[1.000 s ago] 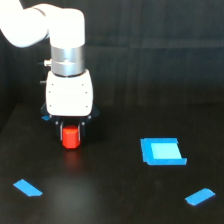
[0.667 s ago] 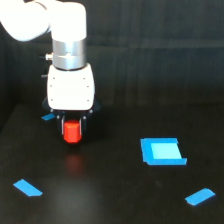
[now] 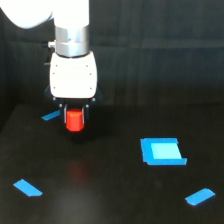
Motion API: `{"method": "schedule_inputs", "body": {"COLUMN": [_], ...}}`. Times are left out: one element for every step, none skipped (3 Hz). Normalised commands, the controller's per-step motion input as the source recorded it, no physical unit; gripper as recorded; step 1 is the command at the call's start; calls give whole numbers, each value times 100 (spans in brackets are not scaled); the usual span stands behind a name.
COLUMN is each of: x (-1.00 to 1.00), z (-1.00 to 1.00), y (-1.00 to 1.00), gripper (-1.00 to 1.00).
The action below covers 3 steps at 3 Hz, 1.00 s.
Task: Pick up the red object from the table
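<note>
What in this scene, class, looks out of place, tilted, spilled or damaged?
Nothing stands out. The red object sits upright between the fingers of the gripper, lifted off the table. The blue square and three blue strips lie flat, scattered at different angles, with no spill or damage visible.

Grip: my gripper (image 3: 75, 116) clamped on the red object (image 3: 74, 120), upright.
Height: object clear above the table (image 3: 110, 200).
Markers: blue square (image 3: 162, 151) toward the exterior view's right; blue strip (image 3: 50, 116) just beside me.
</note>
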Motion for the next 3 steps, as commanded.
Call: {"method": "schedule_inputs", "body": {"x": [21, 21, 18], "z": [86, 96, 91], "y": [-21, -2, 2], "gripper": [-97, -100, -97]}}
